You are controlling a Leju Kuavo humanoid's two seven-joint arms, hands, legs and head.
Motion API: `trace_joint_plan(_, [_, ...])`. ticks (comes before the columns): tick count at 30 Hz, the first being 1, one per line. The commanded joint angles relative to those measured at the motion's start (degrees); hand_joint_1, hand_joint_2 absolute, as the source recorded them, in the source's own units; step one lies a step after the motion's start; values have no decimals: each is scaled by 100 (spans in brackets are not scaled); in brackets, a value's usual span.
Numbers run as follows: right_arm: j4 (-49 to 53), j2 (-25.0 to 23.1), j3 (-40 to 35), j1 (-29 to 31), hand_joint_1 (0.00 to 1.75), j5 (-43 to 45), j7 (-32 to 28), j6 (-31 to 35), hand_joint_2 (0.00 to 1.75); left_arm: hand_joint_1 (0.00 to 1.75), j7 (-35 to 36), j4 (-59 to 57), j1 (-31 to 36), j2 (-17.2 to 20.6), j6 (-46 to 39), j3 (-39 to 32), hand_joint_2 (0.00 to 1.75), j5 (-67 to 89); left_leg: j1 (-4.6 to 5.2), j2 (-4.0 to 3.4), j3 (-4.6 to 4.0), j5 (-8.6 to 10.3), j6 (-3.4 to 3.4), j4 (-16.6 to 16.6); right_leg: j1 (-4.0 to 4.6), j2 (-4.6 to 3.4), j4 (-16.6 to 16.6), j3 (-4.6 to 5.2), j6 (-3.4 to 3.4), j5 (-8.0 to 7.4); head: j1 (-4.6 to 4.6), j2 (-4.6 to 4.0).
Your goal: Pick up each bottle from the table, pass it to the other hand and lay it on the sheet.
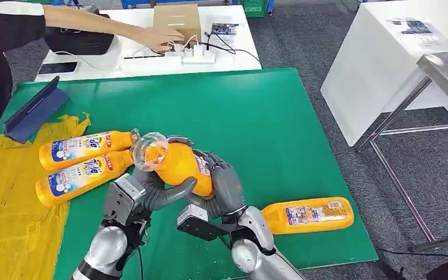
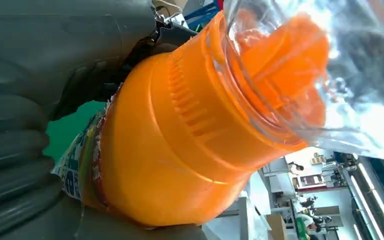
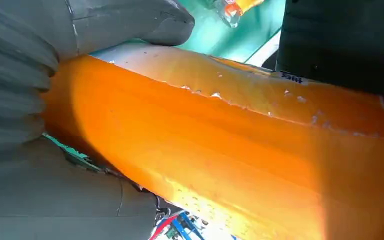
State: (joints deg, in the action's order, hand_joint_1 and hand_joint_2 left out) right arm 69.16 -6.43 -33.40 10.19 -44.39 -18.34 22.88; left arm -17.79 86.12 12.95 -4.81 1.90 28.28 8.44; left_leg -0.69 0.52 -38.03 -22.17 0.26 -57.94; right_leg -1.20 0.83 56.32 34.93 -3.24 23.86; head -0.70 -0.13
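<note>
An orange bottle (image 1: 181, 166) with a clear cap is held above the green table top (image 1: 256, 116), cap pointing left and up toward me. My left hand (image 1: 151, 195) grips it near the neck, thumb underneath. My right hand (image 1: 224, 186) grips its body from the right. Up close, the left wrist view has the bottle (image 2: 180, 150) against my left hand (image 2: 25, 125); the right wrist view has the bottle (image 3: 230, 150) clasped by my right hand (image 3: 30, 100). Two more bottles (image 1: 87, 149) (image 1: 84, 177) lie side by side across the edge of the yellow sheet (image 1: 11, 210). Another bottle (image 1: 309, 214) lies at the front right.
A dark blue flat case (image 1: 35, 111) lies at the back left. Behind the green top stands a white table (image 1: 151, 64) with a cardboard box (image 1: 177, 20) and a power strip (image 1: 195, 55), where a person's arm (image 1: 111, 26) reaches. A white counter (image 1: 385, 52) and metal stand are to the right.
</note>
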Motion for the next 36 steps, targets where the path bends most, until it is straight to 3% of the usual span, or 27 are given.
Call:
trace_joint_plan(1, [-280,-20,-282,319,175,-13,-59,-15,175,175,48,-392,118,27,30,248,175,12,0,-13,30,-10,1,2,2,-14,-3,-27,14,6,0,0])
trace_joint_plan(4, [-280,-20,-282,319,175,-13,-59,-15,175,175,48,-392,118,27,30,248,175,12,0,-13,32,-11,1,2,2,-14,-2,-29,15,7,0,0])
trace_joint_plan(5, [696,110,431,-435,0,-598,639,1086,175,175,1488,-186,665,1465,-872,905,175,1452,-1,-11,21,-6,1,2,3,-12,-4,-19,12,3,0,0])
trace_joint_plan(6, [1876,543,759,-1065,0,-573,680,543,175,175,3599,-277,650,1937,-1048,252,175,3612,-1,-17,43,-16,1,-1,3,-18,0,-39,18,11,0,0])
trace_joint_plan(7, [2639,667,1232,-1549,0,-558,498,36,175,175,2740,-541,600,1993,-1181,-557,175,6492,1,14,30,-2,-5,12,0,13,-1,-30,19,12,0,0])
trace_joint_plan(8, [2822,601,1476,-1697,0,-592,363,-158,175,175,2366,-646,563,1876,-1184,-946,175,6853,2,15,30,-1,-5,14,-1,14,-4,-23,17,11,0,0])
trace_joint_plan(10, [2758,481,1588,-1714,0,-643,297,-213,175,175,2219,-586,484,1778,-1120,-1129,175,6943,0,20,34,-5,-6,8,1,18,2,-31,21,21,-9,0])
trace_joint_plan(13, [2586,380,1573,-1656,0,-719,293,-149,175,175,2360,-420,391,1721,-1022,-1136,175,7098,-6,-61,37,-38,-33,-7,11,-62,13,-7,27,5,9,0])
trace_joint_plan(20, [2531,372,1584,-1663,0,-768,307,-61,175,175,2479,-333,359,1823,-872,-1102,175,7236,-14,-40,29,-24,-20,-2,13,-51,4,-9,37,5,-4,0])
trace_joint_plan(24, [2476,477,1638,-1731,0,-983,514,-96,175,175,2558,-402,242,2091,-565,-934,175,7564,-9,-36,21,-17,-21,4,7,-46,0,1,34,1,-2,0])
trace_joint_plan(36, [2388,566,1686,-1778,0,-1053,619,-103,175,175,2518,-831,230,2030,-397,-616,175,7680,-7,-33,24,-17,-20,7,6,-45,-2,-2,33,0,-4,0])
